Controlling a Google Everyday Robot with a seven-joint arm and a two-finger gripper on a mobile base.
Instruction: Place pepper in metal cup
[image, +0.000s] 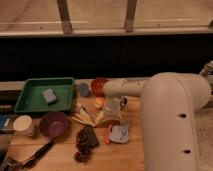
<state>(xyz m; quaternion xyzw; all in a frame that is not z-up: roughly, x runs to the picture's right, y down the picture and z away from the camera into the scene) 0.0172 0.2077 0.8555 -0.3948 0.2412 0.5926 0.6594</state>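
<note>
Pincer (114, 112), state I cannot tell, hangs near one pepper (108, 134); one metal cup (83, 90) stands apart.
</note>
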